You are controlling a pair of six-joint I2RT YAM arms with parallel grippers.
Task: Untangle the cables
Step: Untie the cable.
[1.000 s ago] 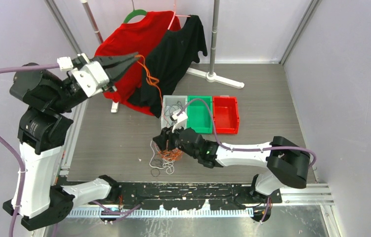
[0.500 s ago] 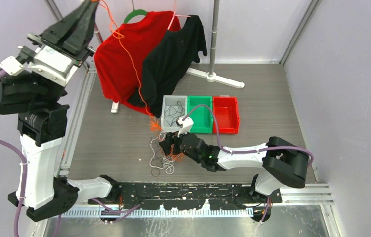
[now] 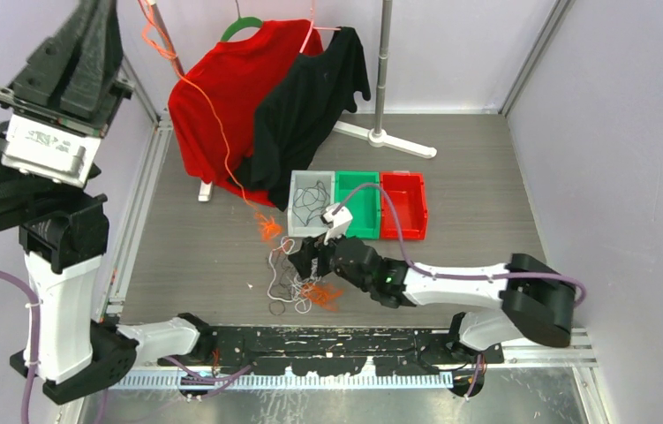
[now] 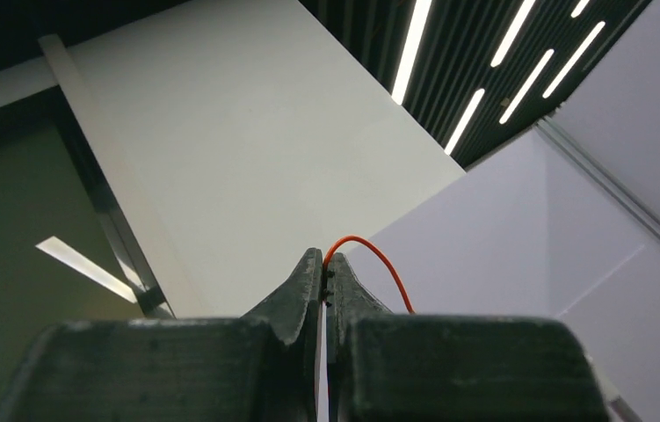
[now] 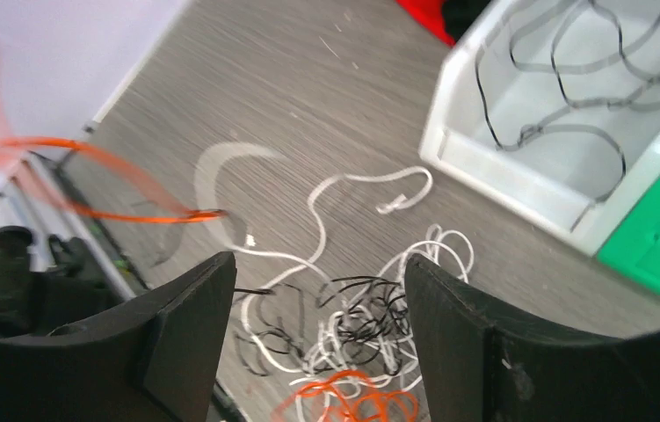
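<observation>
The cables lie as a tangled pile (image 3: 295, 284) of black, white and orange cords on the table in front of the arm bases. My left gripper (image 4: 324, 264) is raised high at the top left, shut on one orange cable (image 4: 370, 259). That orange cable (image 3: 213, 132) hangs slack down to a small orange bunch (image 3: 267, 228) just above the table, left of the pile. My right gripper (image 5: 317, 299) hovers low over the pile (image 5: 370, 330), open, with nothing between its fingers. An orange loop (image 5: 352, 400) lies under it.
A pale grey bin (image 3: 297, 196) holding black cords, a green bin (image 3: 358, 205) and a red bin (image 3: 403, 205) stand in a row behind the pile. Red (image 3: 222, 88) and black (image 3: 310, 97) shirts hang on a rack at the back. A purple wall stands to the right.
The left arm has swung up and to the left, drawing the orange cable out of the pile. The right gripper has opened wider and shifted slightly right over the pile.
</observation>
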